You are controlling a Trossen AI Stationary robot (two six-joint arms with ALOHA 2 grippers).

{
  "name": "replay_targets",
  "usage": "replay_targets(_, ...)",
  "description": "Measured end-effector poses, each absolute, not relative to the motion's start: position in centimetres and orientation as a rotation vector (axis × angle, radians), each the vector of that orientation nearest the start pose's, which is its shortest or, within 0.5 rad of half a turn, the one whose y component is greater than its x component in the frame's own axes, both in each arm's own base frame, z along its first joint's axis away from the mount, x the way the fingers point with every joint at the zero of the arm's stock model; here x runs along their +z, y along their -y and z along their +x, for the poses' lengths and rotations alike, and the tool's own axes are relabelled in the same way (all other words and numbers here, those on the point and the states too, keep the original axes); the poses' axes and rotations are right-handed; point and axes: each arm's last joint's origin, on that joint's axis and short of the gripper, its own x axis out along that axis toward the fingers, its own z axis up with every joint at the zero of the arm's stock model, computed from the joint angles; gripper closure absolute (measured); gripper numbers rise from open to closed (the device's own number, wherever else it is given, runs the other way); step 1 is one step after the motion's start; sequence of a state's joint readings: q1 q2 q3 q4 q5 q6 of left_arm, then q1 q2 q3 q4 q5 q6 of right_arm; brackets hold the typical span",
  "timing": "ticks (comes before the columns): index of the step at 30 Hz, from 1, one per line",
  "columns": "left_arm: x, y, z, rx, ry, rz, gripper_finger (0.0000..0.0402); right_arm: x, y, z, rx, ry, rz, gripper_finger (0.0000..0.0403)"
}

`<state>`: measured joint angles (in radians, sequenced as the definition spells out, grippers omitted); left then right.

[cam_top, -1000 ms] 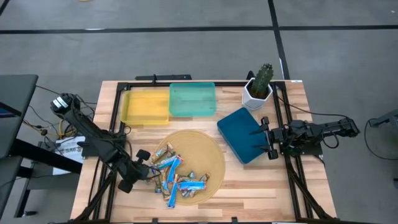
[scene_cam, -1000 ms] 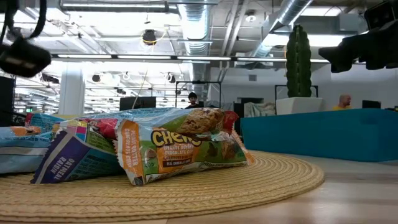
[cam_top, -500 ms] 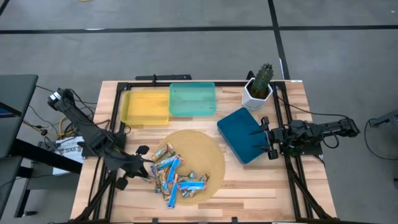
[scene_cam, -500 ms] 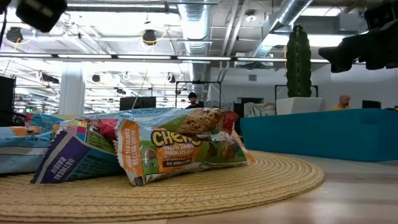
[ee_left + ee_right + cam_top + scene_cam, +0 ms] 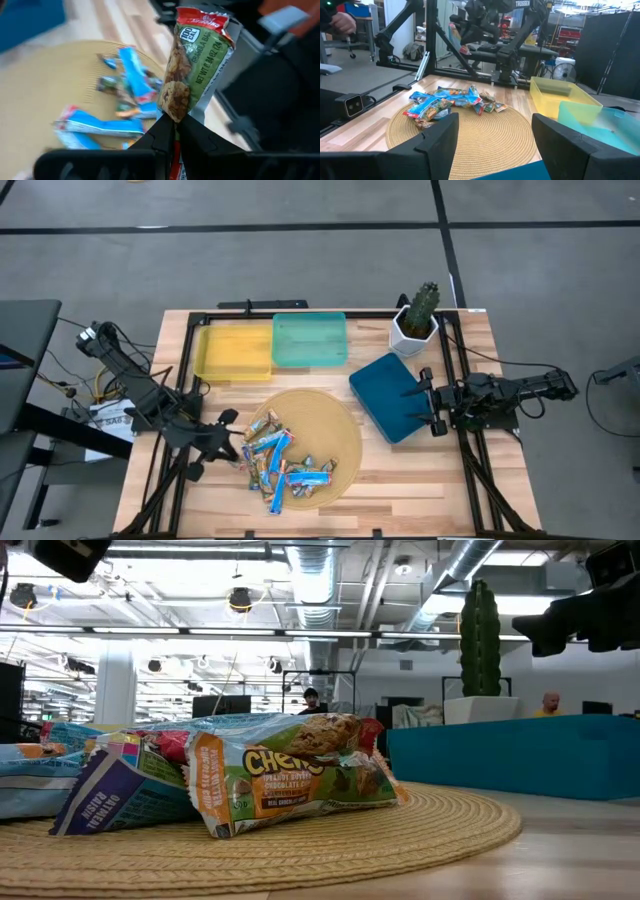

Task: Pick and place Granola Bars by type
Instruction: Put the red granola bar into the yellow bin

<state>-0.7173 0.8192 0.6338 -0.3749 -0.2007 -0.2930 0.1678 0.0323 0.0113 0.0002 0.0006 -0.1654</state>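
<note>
1. the left gripper (image 5: 172, 131) is gripping a green-wrapped granola bar (image 5: 196, 62) between closed jaws, holding it upright, off the left edge of the round woven mat (image 5: 335, 420).
2. in the overhead view the left gripper (image 5: 222, 435) is sitting just beside the mat's left rim, above the bench (image 5: 420, 480).
3. the rest of the granola bars (image 5: 283, 462) are lying in a loose pile on the mat's lower left part, blue wrappers mixed with tan and silver ones.
4. the right gripper (image 5: 428, 402) is waiting to the right of the mat, over the dark blue tray (image 5: 385, 385), with its jaws partly open and empty.
5. the yellow tray (image 5: 232, 352) and the teal tray (image 5: 309, 340) are sitting side by side, touching, behind the mat.
6. a potted cactus (image 5: 417, 315) is standing behind and to the right of the mat, just beyond the dark blue tray.
7. from bench height, a chewy bar (image 5: 295, 775) is lying at the front of the pile on the mat (image 5: 440, 820).
</note>
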Motion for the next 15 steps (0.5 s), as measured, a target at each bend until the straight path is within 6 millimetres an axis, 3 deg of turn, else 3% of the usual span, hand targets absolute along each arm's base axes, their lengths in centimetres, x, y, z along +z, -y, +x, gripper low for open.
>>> replay_targets(7, 26.0, 8.7, 14.9, -0.183, -0.529, 0.003, 0.0381, 16.5, -1.7, 9.8, 0.168, -0.007, -0.166, 0.0159)
replay_targets(15, 26.1, 3.9, 16.6, 0.216, -0.495, -0.001, 0.0381, 16.5, -1.7, 9.8, 0.169, -0.006, -0.167, 0.0159)
